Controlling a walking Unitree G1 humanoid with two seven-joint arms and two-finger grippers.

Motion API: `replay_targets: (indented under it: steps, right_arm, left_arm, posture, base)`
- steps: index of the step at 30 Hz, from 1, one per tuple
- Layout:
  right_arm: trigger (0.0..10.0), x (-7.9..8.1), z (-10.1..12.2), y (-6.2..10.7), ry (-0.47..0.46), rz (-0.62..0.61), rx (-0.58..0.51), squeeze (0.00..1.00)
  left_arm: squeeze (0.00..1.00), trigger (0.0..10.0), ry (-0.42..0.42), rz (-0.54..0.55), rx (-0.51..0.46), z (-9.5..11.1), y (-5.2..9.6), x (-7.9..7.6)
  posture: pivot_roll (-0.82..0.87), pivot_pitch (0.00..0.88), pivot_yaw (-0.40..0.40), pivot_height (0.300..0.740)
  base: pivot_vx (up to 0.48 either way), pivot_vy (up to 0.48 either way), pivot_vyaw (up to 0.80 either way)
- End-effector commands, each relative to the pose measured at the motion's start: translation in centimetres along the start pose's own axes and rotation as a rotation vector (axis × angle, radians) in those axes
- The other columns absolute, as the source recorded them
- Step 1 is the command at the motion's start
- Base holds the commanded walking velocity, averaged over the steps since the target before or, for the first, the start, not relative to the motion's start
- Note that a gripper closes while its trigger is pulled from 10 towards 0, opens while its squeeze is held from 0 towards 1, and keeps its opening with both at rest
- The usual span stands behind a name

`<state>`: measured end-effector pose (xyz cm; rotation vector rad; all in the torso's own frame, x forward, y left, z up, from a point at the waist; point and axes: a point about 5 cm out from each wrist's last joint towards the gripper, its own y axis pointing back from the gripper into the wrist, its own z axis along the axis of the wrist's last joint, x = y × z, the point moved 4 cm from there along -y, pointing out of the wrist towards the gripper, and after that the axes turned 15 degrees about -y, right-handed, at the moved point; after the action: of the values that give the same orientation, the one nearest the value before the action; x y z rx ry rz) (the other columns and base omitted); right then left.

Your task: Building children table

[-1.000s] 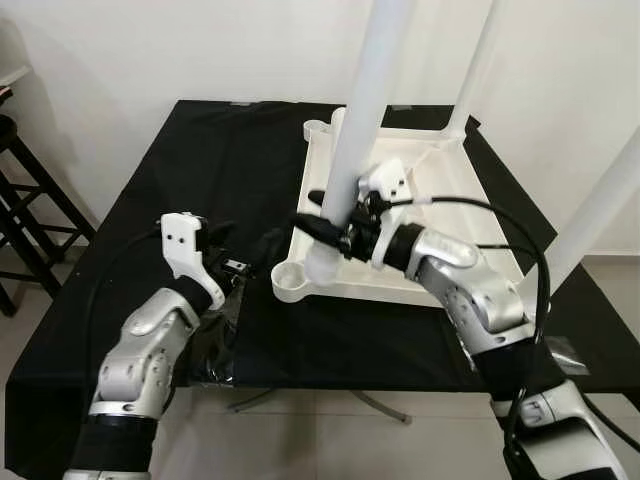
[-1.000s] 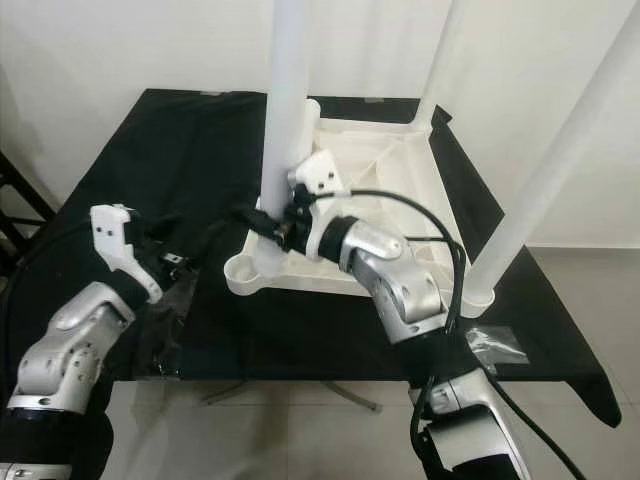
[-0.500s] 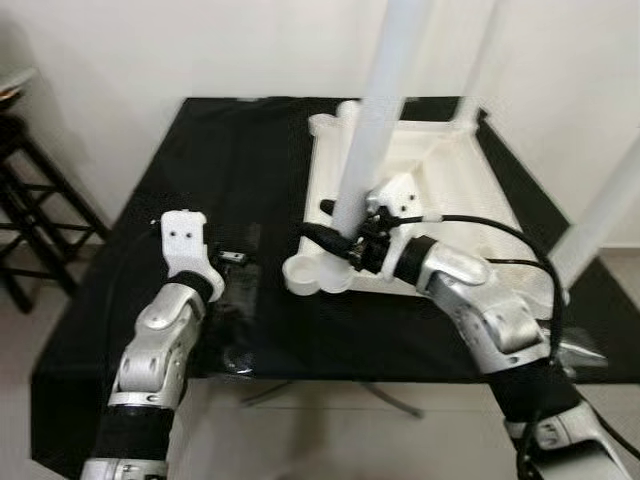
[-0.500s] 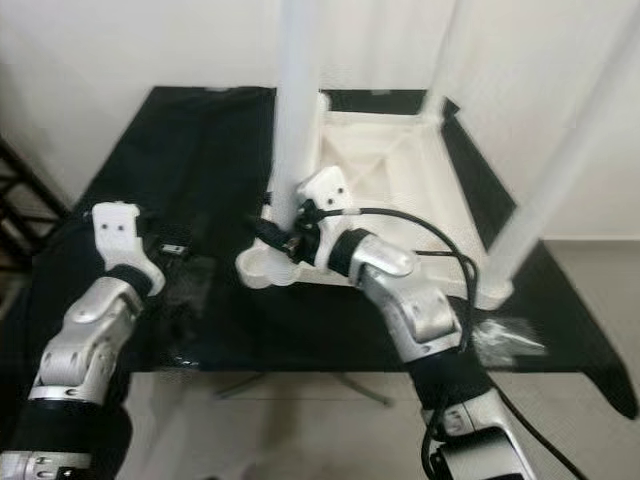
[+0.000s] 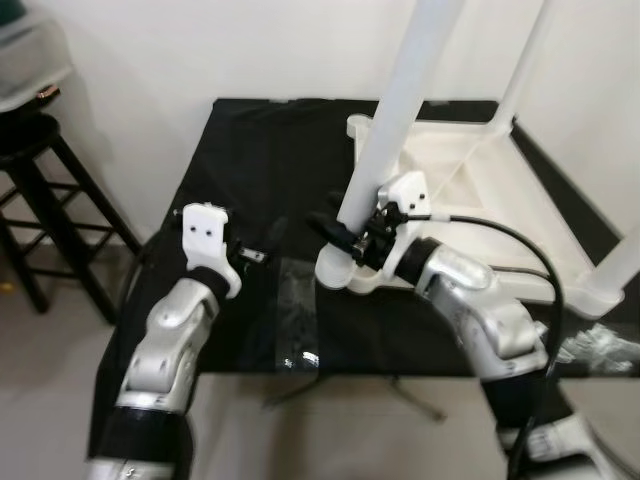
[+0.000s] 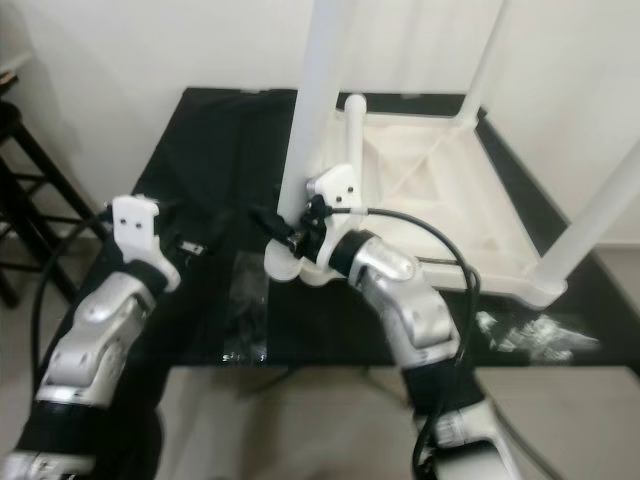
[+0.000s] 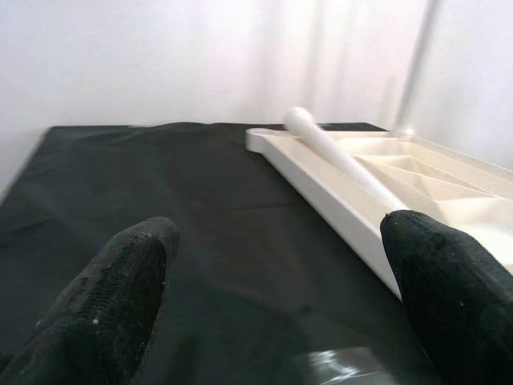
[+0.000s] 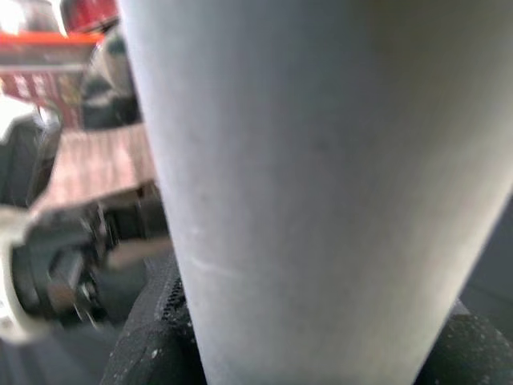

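Children's table [image 5: 500, 200] lies upside down on the black tabletop [image 5: 250, 200], legs up. Right gripper [image 5: 345, 235] has its jaws clamped on the near leg [image 5: 395, 110] close to its corner socket [image 5: 340, 270]; line it up over the socket, keeping it upright. Left gripper [image 5: 262, 250], jaws apart, hovers beside that corner.

We find no text, label, brand, number or sign that we can read in any of these views.
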<state>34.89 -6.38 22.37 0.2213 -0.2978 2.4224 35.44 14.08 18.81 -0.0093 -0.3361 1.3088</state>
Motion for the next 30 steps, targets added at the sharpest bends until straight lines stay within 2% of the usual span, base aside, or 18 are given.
replay_targets:
  steps: [1,19,23,24,28,30]
  right_arm:
    - [10.0,-0.1,1.2,0.2,0.004,-0.004,-0.051,0.00]
    - [10.0,0.1,0.9,0.1,0.021,0.008,-0.025,0.00]
    - [10.0,0.2,0.7,0.2,0.028,0.029,-0.008,0.00]
    - [10.0,0.8,0.3,1.1,0.056,0.134,0.056,0.00]
    - [10.0,1.0,0.3,1.5,0.069,0.176,0.079,0.00]
    - [10.0,1.5,0.5,2.5,0.060,0.270,0.121,0.00]
  left_arm:
    - [0.00,10.0,-0.008,-0.007,-0.011,0.3,0.0,-0.1]
    - [0.00,10.0,-0.001,-0.040,-0.018,0.4,-0.1,-0.9]
    - [0.00,10.0,0.024,-0.065,-0.037,0.7,-0.1,-1.4]
    - [0.00,10.0,0.030,-0.104,-0.026,0.5,0.2,-1.9]
    - [0.00,10.0,0.030,-0.117,-0.021,0.3,0.4,-2.1]
    - [0.00,10.0,0.033,-0.124,0.000,-0.2,0.6,-2.2]
  posture:
    - [-0.05,0.038,-0.037,0.740]
    - [-0.04,0.046,-0.034,0.740]
    - [-0.04,0.046,-0.034,0.740]
    - [-0.03,0.053,-0.029,0.740]
    - [-0.03,0.053,-0.029,0.740]
    - [-0.03,0.066,-0.029,0.740]
  base:
    - [0.315,0.000,0.63]
    - [0.305,0.000,0.00]
    - [0.000,0.000,0.00]
    - [0.000,0.000,0.00]
    - [0.000,-0.135,0.00]
    - [0.000,-0.442,0.00]
